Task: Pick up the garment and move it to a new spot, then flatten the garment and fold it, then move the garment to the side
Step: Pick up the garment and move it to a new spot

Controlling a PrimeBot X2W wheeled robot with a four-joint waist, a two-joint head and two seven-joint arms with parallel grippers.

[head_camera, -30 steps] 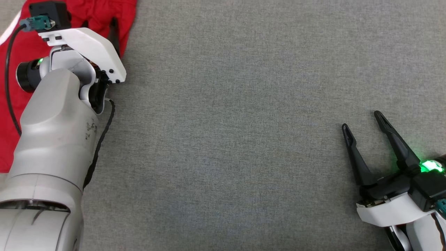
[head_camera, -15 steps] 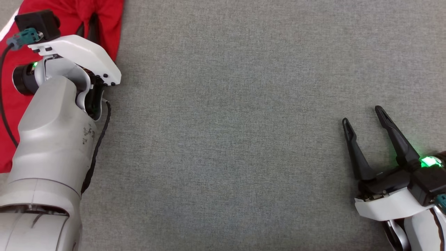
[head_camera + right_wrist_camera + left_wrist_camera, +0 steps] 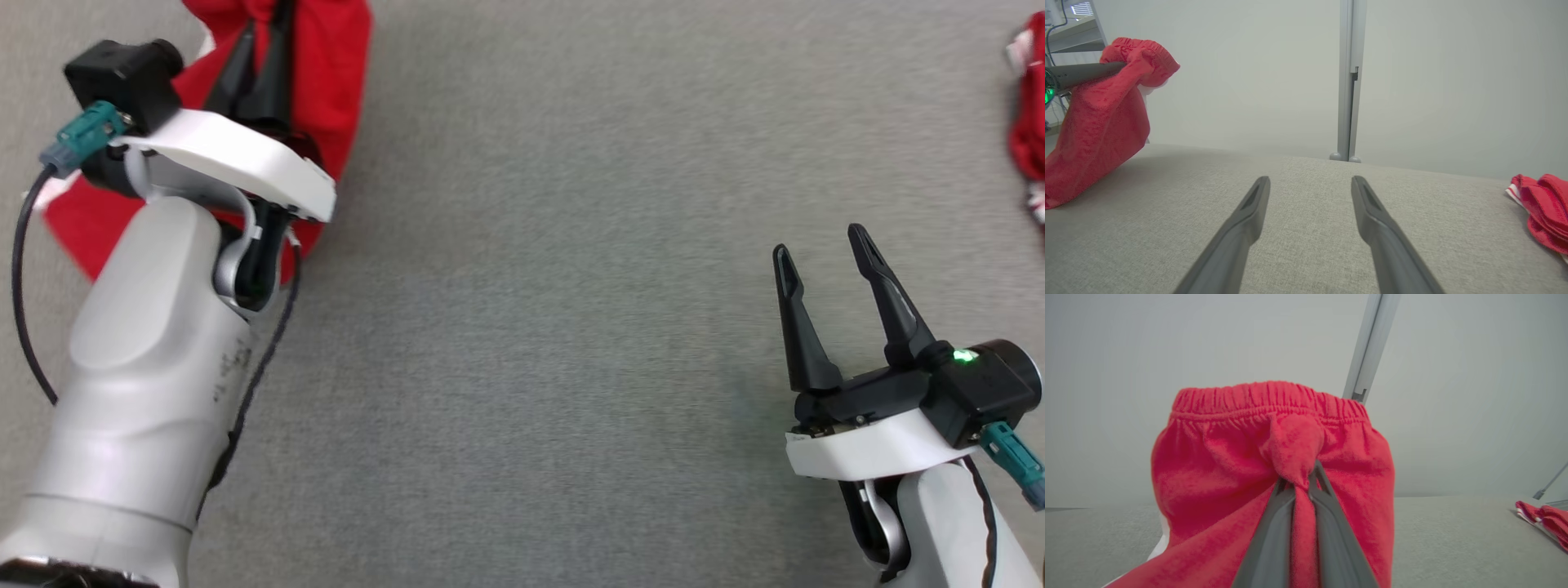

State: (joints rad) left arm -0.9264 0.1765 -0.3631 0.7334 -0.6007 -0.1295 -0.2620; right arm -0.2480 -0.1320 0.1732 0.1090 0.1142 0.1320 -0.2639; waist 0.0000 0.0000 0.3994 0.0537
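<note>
far left: our left gripper (image 3: 1300, 477) is pinched tight on a bunch of the red fleece shorts with elastic waistband (image 3: 1216, 457). shorts raised, lower end on the grey woven tabletop (image 3: 1306, 196). we judge pick-up done; relocating, flattening, folding, siding remain. right gripper (image 3: 820, 239): fingers spread wide, empty. far right, a second folded red garment (image 3: 1541, 208).

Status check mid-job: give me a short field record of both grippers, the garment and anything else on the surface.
left gripper: shut on red garment, near its waistband
red garment: partly lifted, lower end on grey surface
right gripper: open, empty, above the surface
elsewhere: second red garment, far right of surface
</note>
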